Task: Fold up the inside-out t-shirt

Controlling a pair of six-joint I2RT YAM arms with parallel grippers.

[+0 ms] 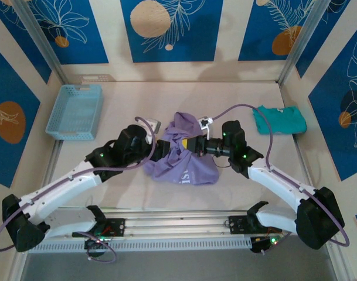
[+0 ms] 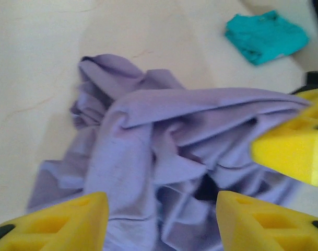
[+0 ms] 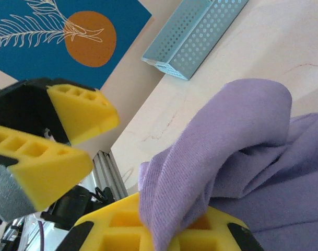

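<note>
Right gripper (image 3: pixel 164 230): pressed together, pinching a fold of the inside-out t-shirt (image 3: pixel 237 157) at the fingertips. Left gripper (image 2: pixel 159 209): spread, gripping nothing, with the bunched shirt directly between and ahead of its fingers. Farther out: teal shirt (image 2: pixel 266 36) well apart beyond the heap, blue basket (image 3: pixel 195 36) far off. Step judged: opening out the crumpled heap, with folding not yet begun. Next move likely calls for closing the left on a second edge, then drawing apart to lay the cloth flat.
</note>
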